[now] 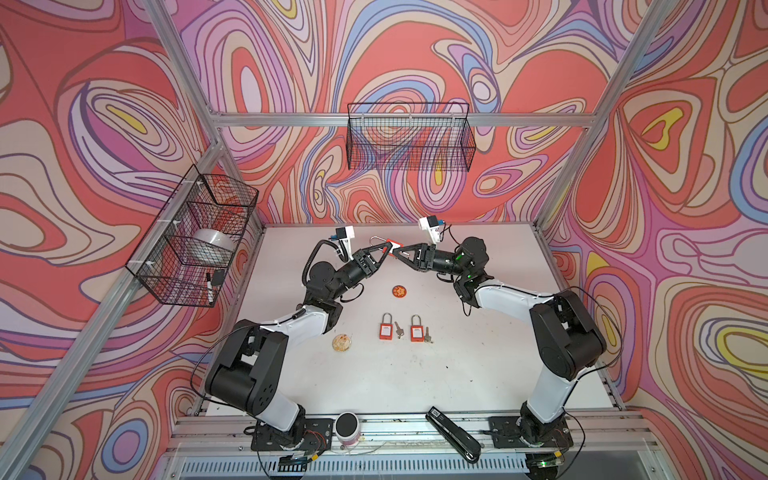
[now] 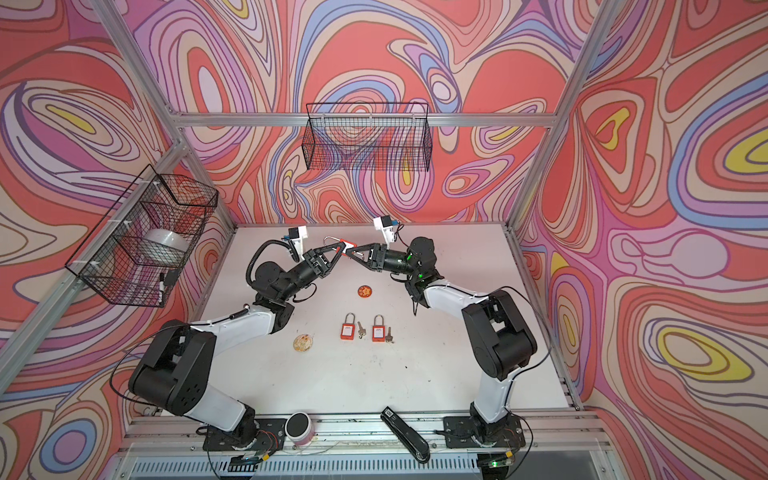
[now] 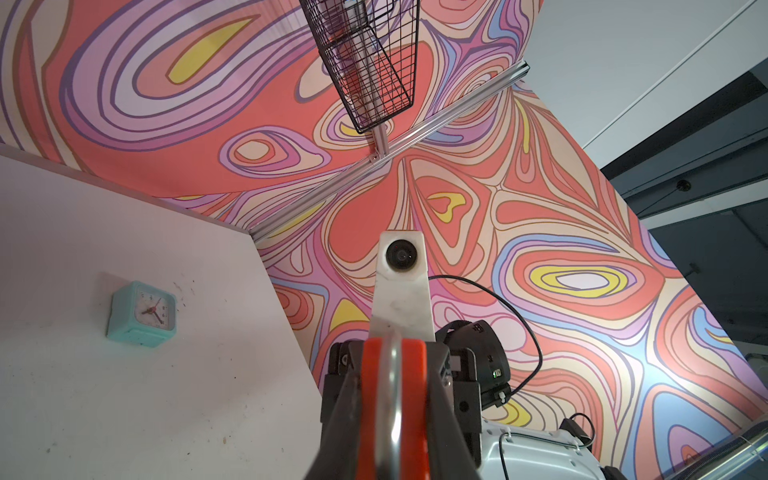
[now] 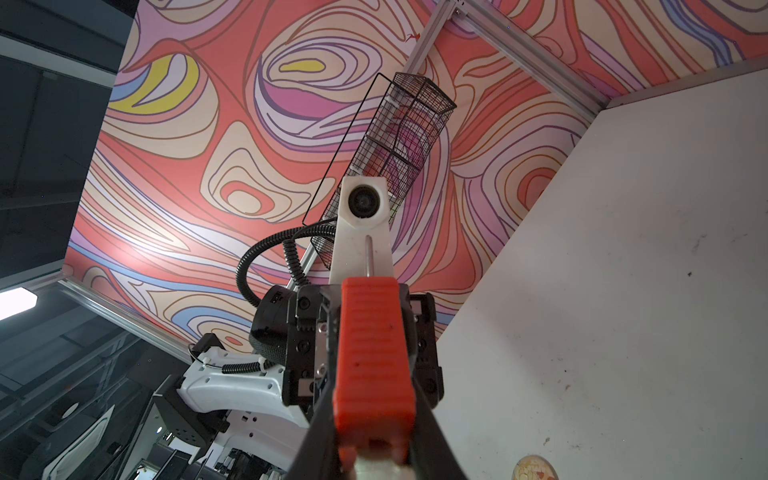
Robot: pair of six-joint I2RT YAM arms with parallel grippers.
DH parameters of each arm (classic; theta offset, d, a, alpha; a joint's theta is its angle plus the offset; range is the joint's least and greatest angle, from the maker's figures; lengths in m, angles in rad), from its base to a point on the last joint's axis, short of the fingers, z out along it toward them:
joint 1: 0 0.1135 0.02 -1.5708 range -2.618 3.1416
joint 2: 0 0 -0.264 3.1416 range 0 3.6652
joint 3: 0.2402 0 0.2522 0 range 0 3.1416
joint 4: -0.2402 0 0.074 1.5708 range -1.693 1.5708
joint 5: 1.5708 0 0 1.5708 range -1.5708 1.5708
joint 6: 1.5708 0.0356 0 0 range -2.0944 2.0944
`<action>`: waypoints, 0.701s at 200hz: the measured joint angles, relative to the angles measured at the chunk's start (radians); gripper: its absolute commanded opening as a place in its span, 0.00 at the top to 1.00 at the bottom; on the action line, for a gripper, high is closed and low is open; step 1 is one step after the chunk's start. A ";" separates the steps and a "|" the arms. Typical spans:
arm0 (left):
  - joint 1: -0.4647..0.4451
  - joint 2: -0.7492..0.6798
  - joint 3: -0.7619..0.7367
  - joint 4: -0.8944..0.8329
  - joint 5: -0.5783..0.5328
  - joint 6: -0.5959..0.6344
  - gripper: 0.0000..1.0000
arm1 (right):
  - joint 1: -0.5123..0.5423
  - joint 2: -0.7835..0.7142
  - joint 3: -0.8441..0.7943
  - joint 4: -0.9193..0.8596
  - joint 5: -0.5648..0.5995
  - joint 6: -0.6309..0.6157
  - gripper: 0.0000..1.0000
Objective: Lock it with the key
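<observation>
Padlock (image 4: 376, 353): held aloft near the far edge of the surface (image 1: 478, 374).
Left gripper (image 1: 386, 250): jaws were clamped on the padlock.
Right gripper (image 1: 396, 254): jaws were clamped on the padlock.
Risk: opposed pulls could twist the padlock loose and drop it.

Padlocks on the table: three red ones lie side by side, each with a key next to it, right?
No, only two red padlocks lie side by side, each with a key next to it; both top views show this.
</observation>
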 measured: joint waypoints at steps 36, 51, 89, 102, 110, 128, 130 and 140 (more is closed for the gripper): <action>0.000 0.000 0.000 -0.001 0.001 0.002 1.00 | 0.000 0.000 -0.003 -0.005 0.001 -0.003 0.50; -0.001 0.000 0.000 -0.001 0.002 0.003 1.00 | -0.003 -0.006 -0.018 -0.003 0.000 0.000 0.48; -0.001 0.000 0.000 -0.001 0.001 0.003 1.00 | -0.038 -0.051 -0.067 0.002 0.001 0.011 0.46; -0.001 0.000 0.000 -0.001 0.001 0.003 1.00 | -0.050 -0.067 -0.075 0.003 0.001 0.013 0.46; -0.001 0.000 0.000 -0.001 0.002 0.003 1.00 | -0.056 -0.075 -0.079 0.005 0.001 0.015 0.46; -0.001 0.000 0.000 -0.001 0.001 0.003 1.00 | -0.066 -0.084 -0.083 0.012 0.001 0.016 0.46; -0.001 0.000 0.000 -0.001 0.001 0.003 1.00 | -0.067 -0.084 -0.083 0.013 0.001 0.015 0.46; -0.001 0.000 0.000 -0.001 0.001 0.003 1.00 | -0.067 -0.084 -0.084 0.017 0.001 0.016 0.46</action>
